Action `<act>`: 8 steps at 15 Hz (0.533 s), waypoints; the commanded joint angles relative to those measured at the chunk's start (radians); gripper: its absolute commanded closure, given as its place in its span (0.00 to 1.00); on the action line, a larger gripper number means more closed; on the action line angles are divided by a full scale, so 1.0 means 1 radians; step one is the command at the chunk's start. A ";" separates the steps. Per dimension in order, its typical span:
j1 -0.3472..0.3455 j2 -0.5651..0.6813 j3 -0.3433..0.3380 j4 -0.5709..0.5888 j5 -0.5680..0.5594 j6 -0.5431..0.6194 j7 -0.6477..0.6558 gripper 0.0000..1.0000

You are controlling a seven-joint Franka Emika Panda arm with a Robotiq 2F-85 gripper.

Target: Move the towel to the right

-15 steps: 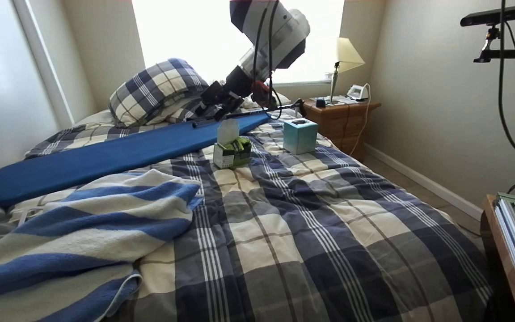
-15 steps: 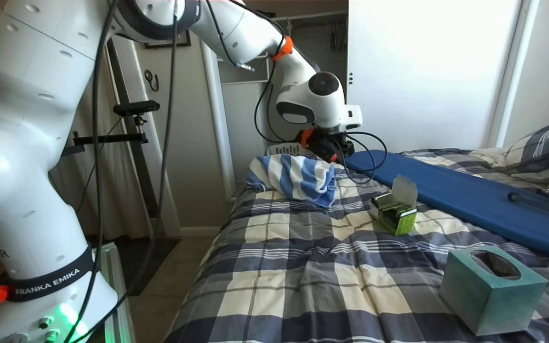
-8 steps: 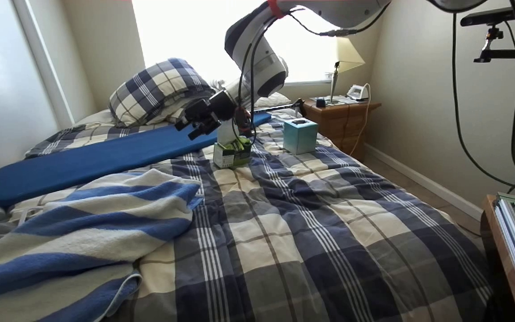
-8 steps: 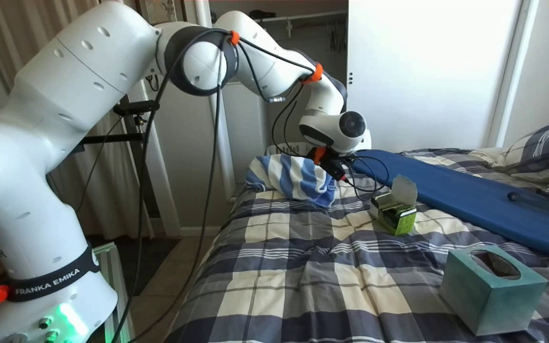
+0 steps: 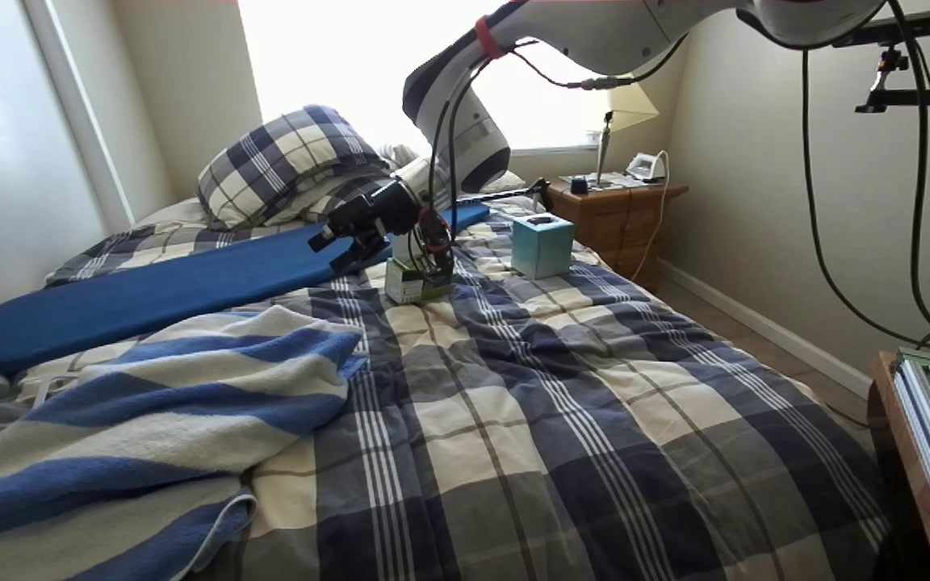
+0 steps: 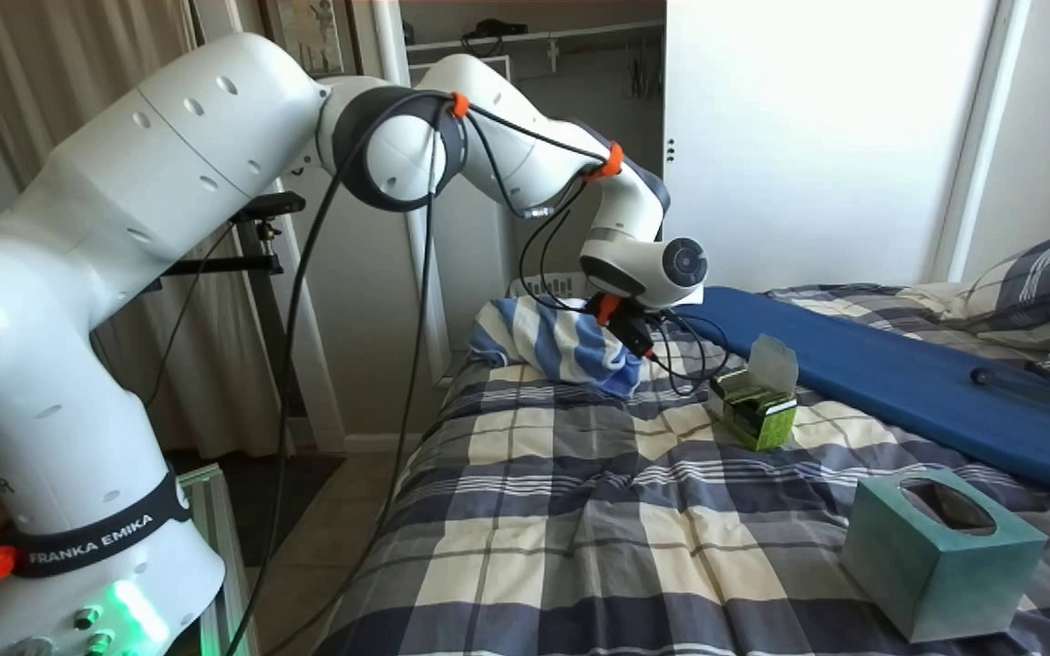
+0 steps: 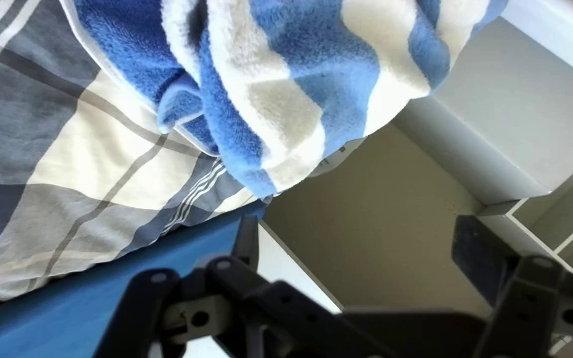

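Leftmost in an exterior view, the striped towel [image 5: 178,411] lies bunched, cut off at the view's edge, on the worktop [image 5: 513,460], a bed with a plaid top. Behind it, the board [image 5: 150,282] slants back in front of the pillow [image 5: 287,165]. Further right, the fingers [image 5: 349,257] hang clear of the towel, spread apart with nothing between them; the wrist view agrees, the towel lying outside their gap. The step in hand looks like the approach: the towel is ungrasped, with grip and carry both to come. Next, I judge, the fingers must swing over to the towel, go down on a raised fold and close on it without also pinching the worktop's cloth. Right of the fingers stand the green box [image 5: 406,286], its top partly hidden, then the tissue box [image 5: 544,248]. Whose right the task means I cannot tell; if the carry runs toward these boxes, loose cloth could trail and knock the green box, so a good lift before the sideways move seems wise.
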 commanded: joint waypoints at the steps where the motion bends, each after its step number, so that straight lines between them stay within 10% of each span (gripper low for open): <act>1: 0.021 -0.004 -0.034 0.004 0.025 -0.017 -0.002 0.00; 8: 0.038 -0.002 -0.078 -0.013 -0.021 -0.024 0.065 0.00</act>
